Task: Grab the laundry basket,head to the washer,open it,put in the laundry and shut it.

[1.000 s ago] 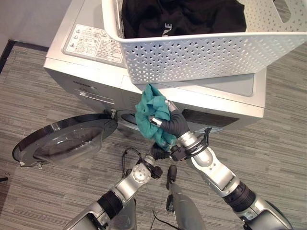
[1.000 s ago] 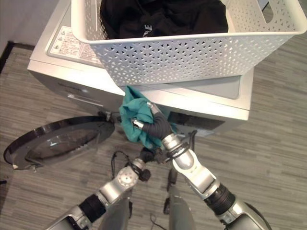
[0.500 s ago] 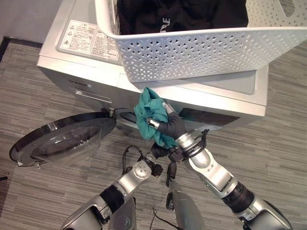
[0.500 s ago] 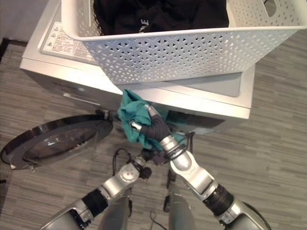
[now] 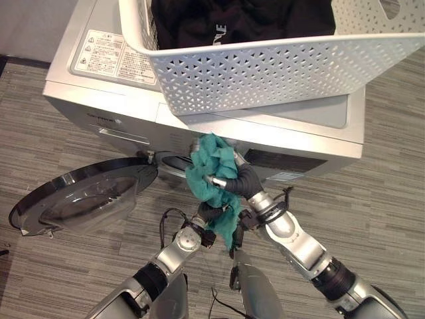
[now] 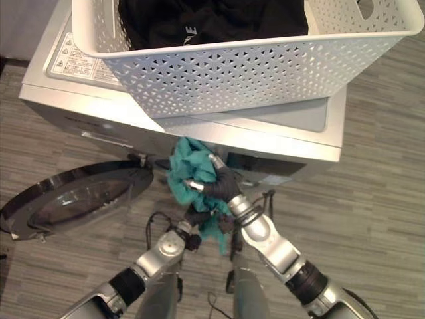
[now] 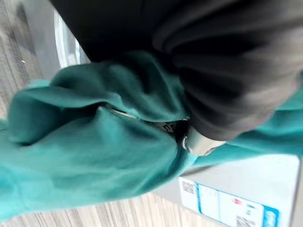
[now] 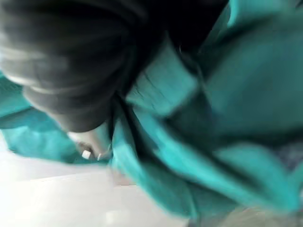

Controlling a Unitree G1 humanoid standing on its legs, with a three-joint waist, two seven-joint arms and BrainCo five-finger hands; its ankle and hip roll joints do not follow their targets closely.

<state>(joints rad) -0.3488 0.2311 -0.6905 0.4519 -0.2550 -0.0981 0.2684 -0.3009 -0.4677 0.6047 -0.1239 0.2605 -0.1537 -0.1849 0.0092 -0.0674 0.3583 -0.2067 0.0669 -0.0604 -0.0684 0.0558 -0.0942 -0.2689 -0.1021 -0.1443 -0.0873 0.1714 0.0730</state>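
While the white laundry basket (image 5: 279,66) is sitting on top of the washer (image 5: 99,100), black laundry with white lettering is lying inside it, and a warning sticker (image 5: 113,56) of small print is showing on the washer's lid. The right hand (image 5: 236,183) is clutching a teal cloth (image 5: 212,176) before the opening, beside the open door (image 5: 80,199). Compared with a second ago, the cloth is hanging lower. The left hand (image 5: 207,214) is gripping the lower part of the cloth.
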